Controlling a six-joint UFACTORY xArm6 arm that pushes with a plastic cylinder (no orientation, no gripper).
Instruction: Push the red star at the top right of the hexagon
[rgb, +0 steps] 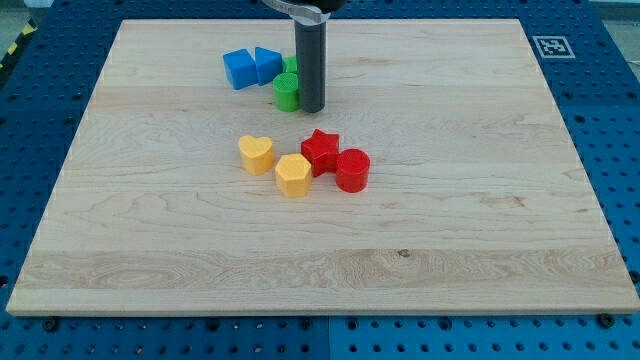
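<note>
**Our tip beside the green blocks, red star by the hexagon**

We carry no pincer here, so it has no state to report, neither apart nor together; our arm ends in a dark rod, and our tip (312, 108) rests on the counter (480, 200) toward the view's top. Taking the tip as our landmark, a green block (286, 92) sits touching it, or nearly so, on the view's left, with a second green block (290, 66) just behind that one, partly hidden by the rod; the front one is a cylinder, but we cannot make out the shape of the one behind. Further to the view's left of the tip are two blue blocks side by side and touching, one (240, 69) blocky and the other (268, 64) more wedge-like.

Well below the tip, toward the view's bottom, lies the other cluster. The red star (321, 150) sits almost straight below the tip, apart from it. The yellow hexagon (293, 175) touches the star at its lower left, so the star lies at the hexagon's upper right. A red cylinder (352, 170) touches the star on its lower right. A yellow heart (256, 154) sits just left of the hexagon.
</note>
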